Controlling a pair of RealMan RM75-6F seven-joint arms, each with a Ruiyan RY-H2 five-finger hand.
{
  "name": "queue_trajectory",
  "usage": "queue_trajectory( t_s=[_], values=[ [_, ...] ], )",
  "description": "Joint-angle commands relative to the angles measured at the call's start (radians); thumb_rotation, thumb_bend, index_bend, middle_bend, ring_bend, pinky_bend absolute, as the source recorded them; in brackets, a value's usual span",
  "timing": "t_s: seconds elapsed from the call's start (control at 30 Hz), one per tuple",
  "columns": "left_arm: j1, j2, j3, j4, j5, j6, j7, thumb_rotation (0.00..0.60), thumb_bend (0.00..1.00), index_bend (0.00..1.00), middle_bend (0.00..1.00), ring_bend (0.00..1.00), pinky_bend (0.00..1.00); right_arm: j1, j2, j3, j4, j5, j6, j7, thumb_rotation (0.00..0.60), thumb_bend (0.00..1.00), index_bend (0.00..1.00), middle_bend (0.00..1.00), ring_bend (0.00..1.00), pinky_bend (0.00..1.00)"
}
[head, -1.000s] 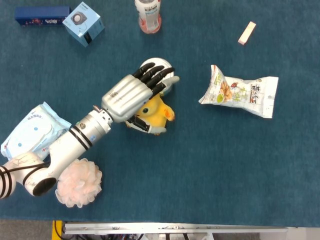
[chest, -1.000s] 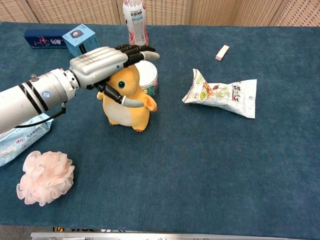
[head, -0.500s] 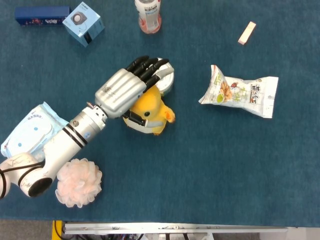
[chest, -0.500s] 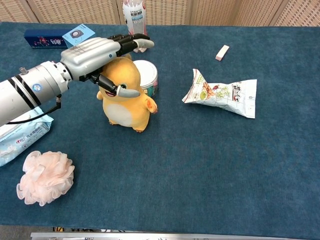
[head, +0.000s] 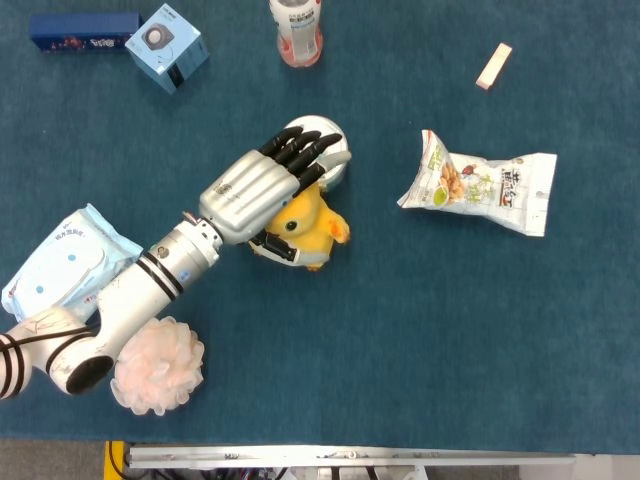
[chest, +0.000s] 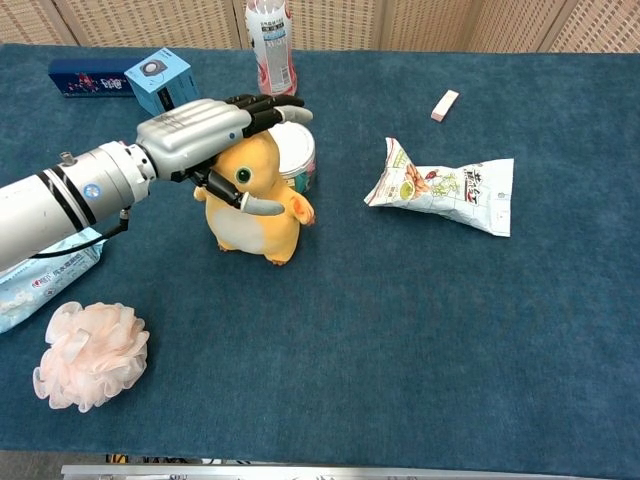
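Head view: left hand lies over the yellow plush toy beside the white tub, fingers extended, none closed; chest view: thumb against the toy's face, grasp judged incomplete, fingers must close next.

The table is dark blue; the toy is yellow with a cream belly; the hand is silver with black fingers; the pouf is pale pink; the bag is white with green print; the box is light blue.
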Motion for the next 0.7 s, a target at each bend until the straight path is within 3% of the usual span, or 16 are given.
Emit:
queue_trajectory(
  t_s=[0.03, 0.37, 0.7],
  values=[
    [0.014, 0.014, -0.002, -0.017, 0.009, 0.033, -0.002, 0.261, 0.07, 0.0, 0.0, 0.0, 0.0, 0.0, -0.001, 0.0, 0.002, -0.001, 0.001, 0.002, 0.6, 0.12, 0.14, 0.23, 0.16, 0.2],
    [0.054, 0.079, -0.021, -0.075, 0.0, 0.105, -0.015, 0.261, 0.07, 0.0, 0.0, 0.0, 0.0, 0.003, -0.004, 0.004, 0.01, -0.005, 0.001, 0.013, 0.6, 0.12, 0.14, 0.23, 0.16, 0.2],
    [0.193, 0.226, -0.01, -0.143, -0.087, 0.238, 0.019, 0.265, 0.07, 0.0, 0.0, 0.0, 0.0, 0.013, 0.0, 0.008, 0.024, -0.003, -0.014, 0.038, 0.6, 0.12, 0.14, 0.23, 0.16, 0.2]
  ],
)
